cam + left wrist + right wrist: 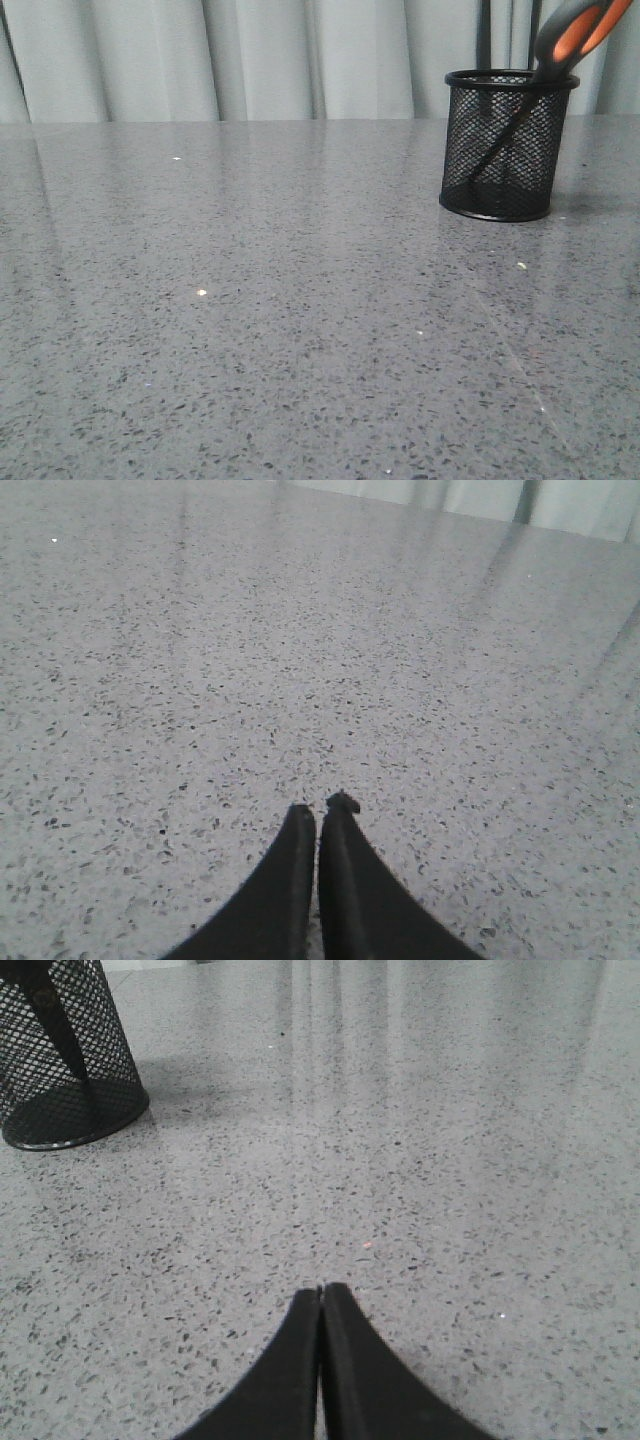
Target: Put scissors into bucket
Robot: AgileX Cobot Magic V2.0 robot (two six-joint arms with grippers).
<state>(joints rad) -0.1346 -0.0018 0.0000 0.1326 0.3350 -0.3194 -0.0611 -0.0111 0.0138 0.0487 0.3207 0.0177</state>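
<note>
The black wire-mesh bucket (505,145) stands upright on the grey table at the far right in the front view. The scissors (575,38) stand inside it, blades down, with the dark grey and orange handles leaning out over the rim to the right. The bucket (65,1055) also shows in the right wrist view, with a dark blade (60,1025) seen through the mesh. My right gripper (321,1290) is shut and empty, low over the table, apart from the bucket. My left gripper (320,808) is shut and empty over bare table. Neither gripper shows in the front view.
The speckled grey table (250,300) fills the front view. Pale curtains (250,55) hang behind its far edge. A few small white specks (201,292) lie on the surface.
</note>
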